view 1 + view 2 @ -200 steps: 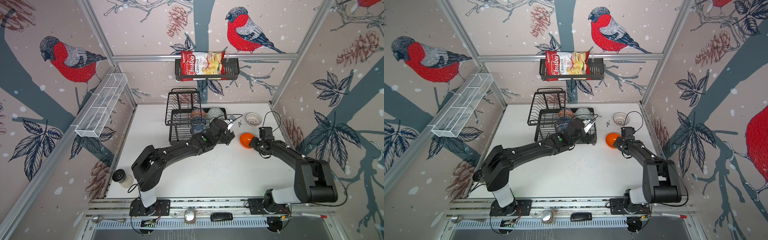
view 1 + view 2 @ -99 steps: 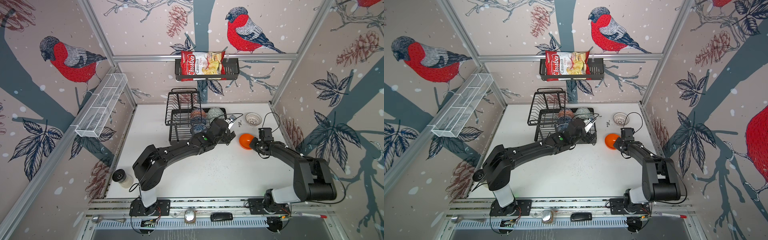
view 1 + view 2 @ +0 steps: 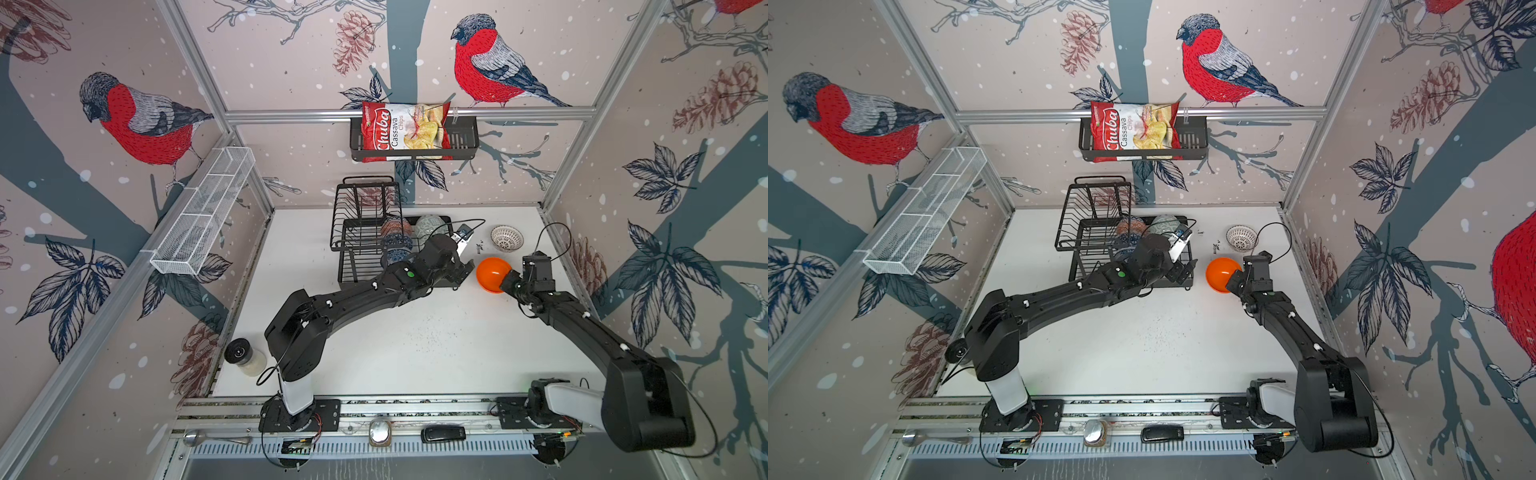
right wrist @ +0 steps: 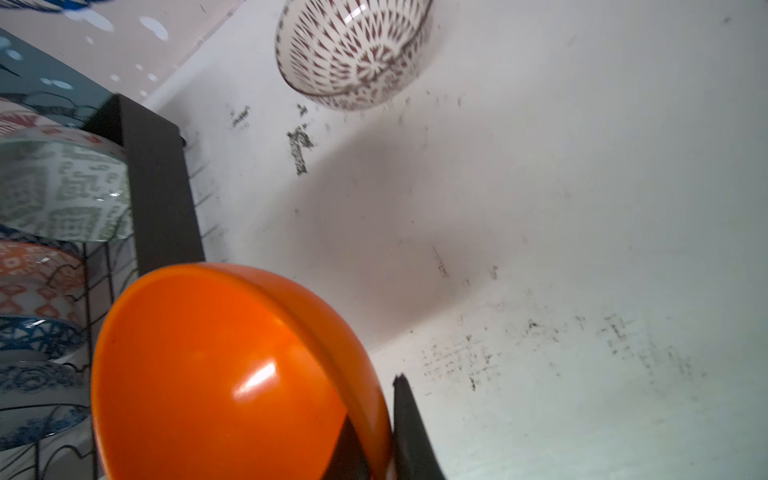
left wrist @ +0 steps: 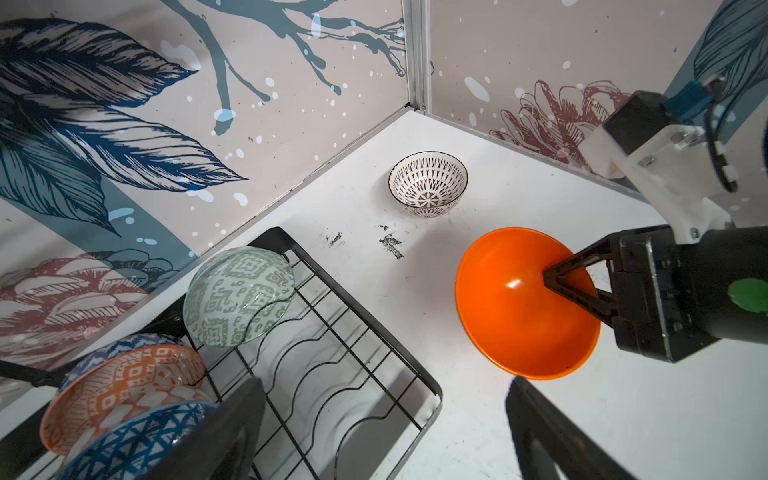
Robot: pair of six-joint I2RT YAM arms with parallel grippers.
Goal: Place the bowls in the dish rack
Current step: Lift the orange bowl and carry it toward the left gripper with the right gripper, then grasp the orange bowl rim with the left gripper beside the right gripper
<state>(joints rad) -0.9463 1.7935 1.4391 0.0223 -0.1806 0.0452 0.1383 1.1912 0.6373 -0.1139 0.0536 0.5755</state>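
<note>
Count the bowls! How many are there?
6. In the rack: grey, orange-patterned, blue-triangled, blue-flowered. A white one sits on the table. The right hand holds the plain orange one. The arm might hide more.

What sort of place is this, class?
Probably a robot test cell, not a real kitchen: two black robot arms on a metal rail, bird-print panels in an aluminium frame, and a black wire dish rack holding patterned bowls.

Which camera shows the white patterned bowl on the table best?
The left wrist view: the white bowl sits whole, sharp and upright, pattern clear. In the right wrist view it is blurred, its rim cropped; both top views show it small.
</note>
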